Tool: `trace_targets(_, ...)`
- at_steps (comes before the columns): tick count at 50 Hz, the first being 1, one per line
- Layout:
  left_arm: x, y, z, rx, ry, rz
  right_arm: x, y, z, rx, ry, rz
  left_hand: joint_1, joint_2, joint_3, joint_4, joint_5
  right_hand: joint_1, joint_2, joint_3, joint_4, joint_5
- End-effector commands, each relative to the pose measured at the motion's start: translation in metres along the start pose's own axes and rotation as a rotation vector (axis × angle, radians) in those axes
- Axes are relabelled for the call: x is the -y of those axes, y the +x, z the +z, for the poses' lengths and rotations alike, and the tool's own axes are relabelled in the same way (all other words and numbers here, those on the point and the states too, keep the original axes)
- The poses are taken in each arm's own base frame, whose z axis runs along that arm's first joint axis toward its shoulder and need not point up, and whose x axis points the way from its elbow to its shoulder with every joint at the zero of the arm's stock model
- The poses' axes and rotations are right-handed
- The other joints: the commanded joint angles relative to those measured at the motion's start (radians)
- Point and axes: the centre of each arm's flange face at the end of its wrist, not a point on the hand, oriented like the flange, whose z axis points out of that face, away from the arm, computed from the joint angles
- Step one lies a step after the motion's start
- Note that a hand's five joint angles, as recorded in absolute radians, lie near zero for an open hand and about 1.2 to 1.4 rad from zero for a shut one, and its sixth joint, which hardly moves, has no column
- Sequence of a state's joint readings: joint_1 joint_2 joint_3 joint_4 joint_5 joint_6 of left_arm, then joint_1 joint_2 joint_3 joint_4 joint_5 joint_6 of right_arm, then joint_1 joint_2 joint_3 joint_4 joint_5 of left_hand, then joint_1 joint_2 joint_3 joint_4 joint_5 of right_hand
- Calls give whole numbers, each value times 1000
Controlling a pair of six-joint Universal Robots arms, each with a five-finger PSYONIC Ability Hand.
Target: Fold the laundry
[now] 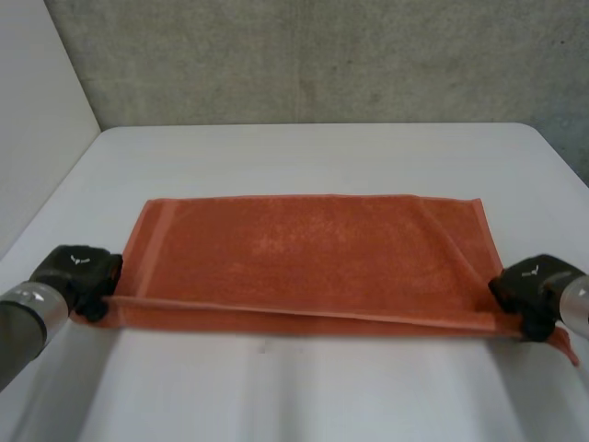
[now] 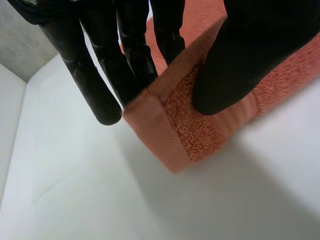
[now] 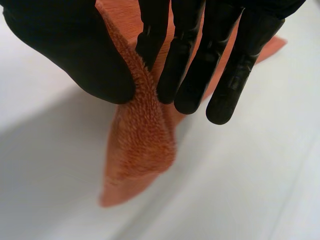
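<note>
1. Head view. The orange towel point(image 1: 304, 253) lies flat in the middle of the white table point(image 1: 322, 152), its long axis parallel to the table's near edge. The left hand point(image 1: 78, 276) sits at the towel's near-left corner and the right hand point(image 1: 534, 290) at its near-right corner. The near long edge is stretched between them. Each hand is at its own corner, so neither is nearer.

2. Left wrist view. The left hand point(image 2: 255, 50) is closed on the towel point(image 2: 190, 130): the thumb presses the hemmed corner against nearly straight fingers. The corner is pinched and appears to hang just clear of the table point(image 2: 75, 200).

3. Right wrist view. The right hand point(image 3: 75, 50) pinches the towel point(image 3: 140, 145) between thumb and straight fingers. The corner tip droops past the fingertips toward the table point(image 3: 250, 190).

4. Judgement. The far long edge lies straight ahead of both hands, toward the table's far edge. The next fold probably carries the near edge across the short axis onto it. Both hands would have to travel level to keep the edge square.
</note>
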State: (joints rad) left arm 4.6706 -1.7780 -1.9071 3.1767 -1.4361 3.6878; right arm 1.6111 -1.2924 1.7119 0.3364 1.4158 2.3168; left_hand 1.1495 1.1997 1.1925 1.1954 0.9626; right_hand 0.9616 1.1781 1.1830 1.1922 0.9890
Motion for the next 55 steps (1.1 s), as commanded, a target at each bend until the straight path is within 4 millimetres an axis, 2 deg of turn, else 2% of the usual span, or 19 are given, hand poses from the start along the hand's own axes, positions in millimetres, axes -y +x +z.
trace_targets(1, 25, -6, 28, 45, 137, 15, 19, 23, 40, -120, 135, 29, 247, 197, 204, 201, 259, 435, 218, 213, 204, 233)
trace_targets(3, 36, -2, 44, 58, 209, 38, 22, 23, 46, -123, 150, 30, 247, 197, 204, 201, 259, 435, 218, 213, 204, 233)
trace_targets(6, 51, 4, 65, 92, 295, 64, 38, 23, 74, -142, 223, 32, 247, 197, 204, 201, 259, 435, 218, 213, 204, 233)
trace_targets(14, 67, 7, 125, 198, 360, 71, 67, 44, 119, -246, 375, 55, 247, 197, 204, 201, 259, 435, 218, 213, 204, 233)
trace_targets(17, 69, 10, 138, 196, 382, 74, 72, 48, 128, -265, 402, 59, 247, 197, 204, 201, 259, 435, 218, 213, 204, 233)
trace_targets(22, 74, 10, 168, 224, 441, 75, 81, 51, 163, -315, 451, 70, 247, 197, 204, 201, 259, 435, 218, 213, 204, 233)
trace_targets(27, 79, 15, 180, 232, 510, 77, 80, 49, 181, -335, 446, 71, 247, 197, 204, 201, 259, 435, 218, 213, 204, 233)
trace_targets(28, 80, 18, 180, 224, 530, 82, 82, 51, 186, -350, 451, 74, 175, 124, 131, 129, 187, -189, -406, -411, -420, -391)
trace_targets(29, 84, 22, 180, 212, 568, 92, 82, 51, 186, -350, 451, 74, -91, -141, -134, -137, -78, -195, -412, -417, -426, -397)
trace_targets(30, 87, 25, 180, 201, 587, 96, 83, 52, 186, -357, 453, 75, -146, -196, -189, -192, -133, -361, -578, -583, -592, -563)
trace_targets(31, 87, 25, 180, 201, 587, 96, 83, 52, 186, -357, 453, 75, -146, -196, -189, -192, -134, -363, -579, -584, -593, -565)
trace_targets(32, 89, 28, 179, 193, 607, 100, 87, 57, 185, -378, 465, 87, -292, -342, -335, -337, -279, -787, -1004, -1009, -1018, -989)
trace_targets(33, 90, 35, 176, 173, 621, 109, 88, 58, 185, -383, 470, 95, -975, -1025, -1018, -1021, -963, -787, -1004, -1009, -1018, -989)
trace_targets(39, 93, 40, 162, 161, 643, 112, 92, 65, 172, -394, 499, 202, -975, -1025, -1018, -1021, -963, -787, -1004, -1009, -1018, -989)
trace_targets(41, 96, 39, 154, 168, 643, 110, 99, 76, 150, -403, 527, 259, -975, -1025, -1018, -1021, -963, -787, -1004, -1009, -1018, -989)
trace_targets(48, 94, 36, 120, 154, 615, 98, 112, 82, 91, -395, 575, 331, -975, -1025, -1018, -1021, -963, -787, -1004, -1009, -1018, -989)
trace_targets(51, 92, 35, 110, 150, 605, 98, 99, 71, 70, -342, 520, 337, -975, -1025, -1018, -1021, -963, -787, -1004, -1009, -1018, -989)
trace_targets(52, 89, 34, 91, 143, 594, 94, 94, 70, 68, -331, 501, 341, -975, -1025, -1018, -1021, -963, -787, -1004, -1009, -1018, -989)
trace_targets(55, 87, 34, 78, 141, 588, 92, 68, 65, 68, -286, 403, 371, -975, -1025, -1018, -1021, -963, -787, -1004, -1009, -1018, -989)
